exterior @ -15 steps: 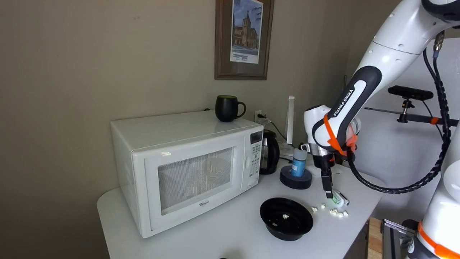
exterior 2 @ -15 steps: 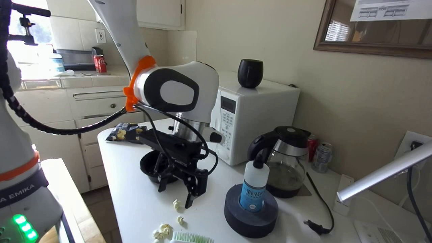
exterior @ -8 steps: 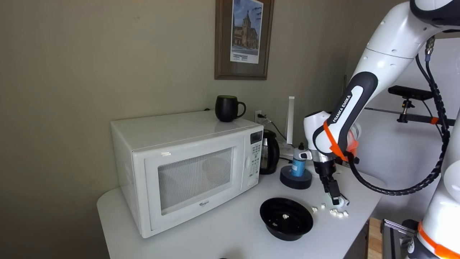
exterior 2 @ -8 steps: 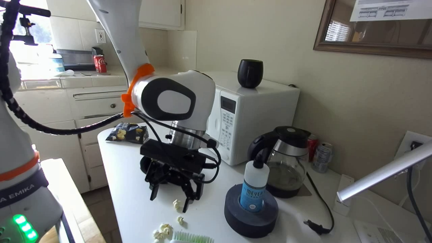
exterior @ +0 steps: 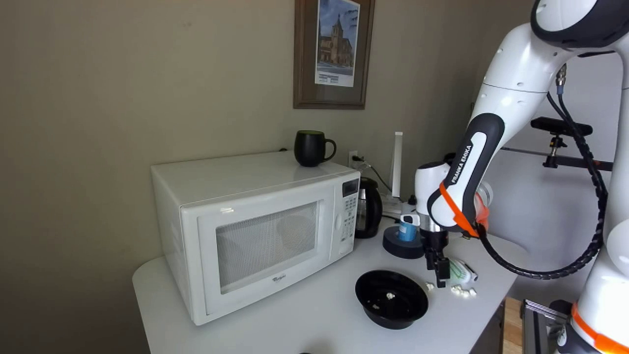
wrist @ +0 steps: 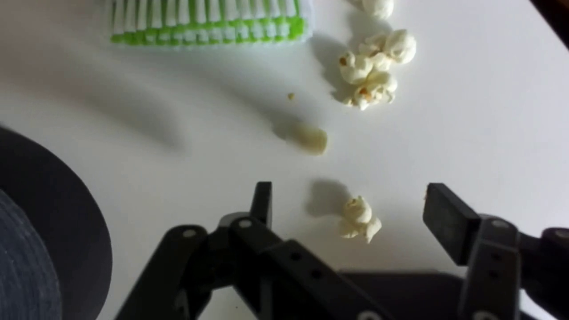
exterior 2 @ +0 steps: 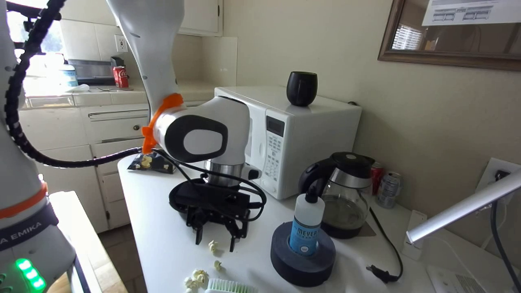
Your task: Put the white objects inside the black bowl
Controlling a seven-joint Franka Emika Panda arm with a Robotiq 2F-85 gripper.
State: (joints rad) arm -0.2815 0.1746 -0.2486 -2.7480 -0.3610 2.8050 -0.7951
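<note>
The white objects are small popcorn pieces on the white table. One piece (wrist: pixel 361 218) lies between my fingers in the wrist view; it also shows in both exterior views (exterior: pixel 430 286) (exterior 2: pixel 213 246). A second piece (wrist: pixel 310 139) lies a little beyond it, and a cluster (wrist: pixel 373 71) lies farther off by the brush. The black bowl (exterior: pixel 395 322) holds a couple of pieces (exterior: pixel 390 295); in an exterior view (exterior 2: pixel 176 200) my gripper partly hides it. My gripper (wrist: pixel 350 199) is open and empty, pointing down low over the near piece, beside the bowl (exterior: pixel 438 282).
A green-and-white brush (wrist: pixel 209 22) lies beside the cluster. A dark blue round vessel (exterior 2: pixel 303 274) with a soap bottle (exterior 2: pixel 305 230) stands close to the gripper. A coffee pot (exterior 2: pixel 344 203), the microwave (exterior: pixel 265 246) and a snack bag (exterior 2: pixel 150 160) are also on the table.
My gripper has come down and first swung right, then moved back left toward the bowl in an exterior view. It stays open. The popcorn and bowl have not moved.
</note>
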